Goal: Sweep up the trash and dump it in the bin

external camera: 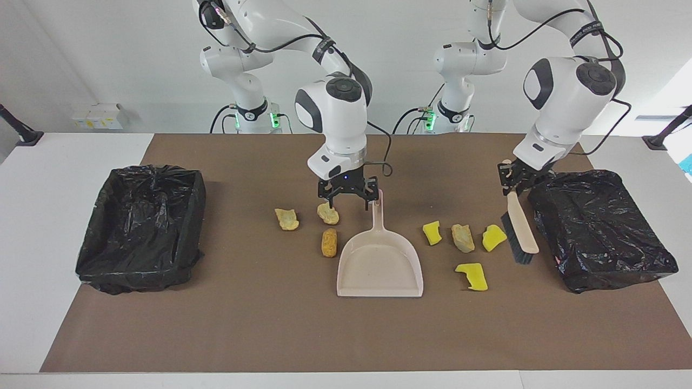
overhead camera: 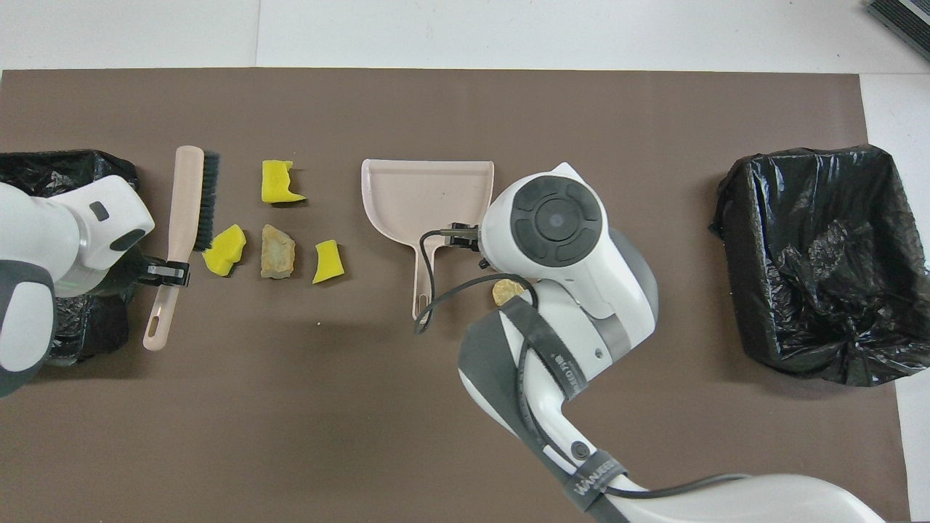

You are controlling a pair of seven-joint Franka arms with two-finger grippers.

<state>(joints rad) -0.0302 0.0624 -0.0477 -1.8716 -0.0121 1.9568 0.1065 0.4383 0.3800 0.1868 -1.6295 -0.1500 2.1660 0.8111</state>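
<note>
Left gripper (external camera: pixel 513 183) clamps the brush (external camera: pixel 520 229) beside the trash (external camera: pixel 463 237). Right gripper (external camera: pixel 348 197) hangs spread, seemingly empty, over the dustpan (external camera: pixel 379 259) handle; it should centre there before closing

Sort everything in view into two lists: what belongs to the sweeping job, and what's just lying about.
Job: yellow sponge pieces, bread lumps, dustpan, brush, black-lined bins, right gripper by the dustpan handle, left gripper at the brush handle.
Lying about: white boxes, black stands at the table's corners.

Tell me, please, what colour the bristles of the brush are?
The brush has black bristles on a beige handle, clearest in the overhead view.
</note>
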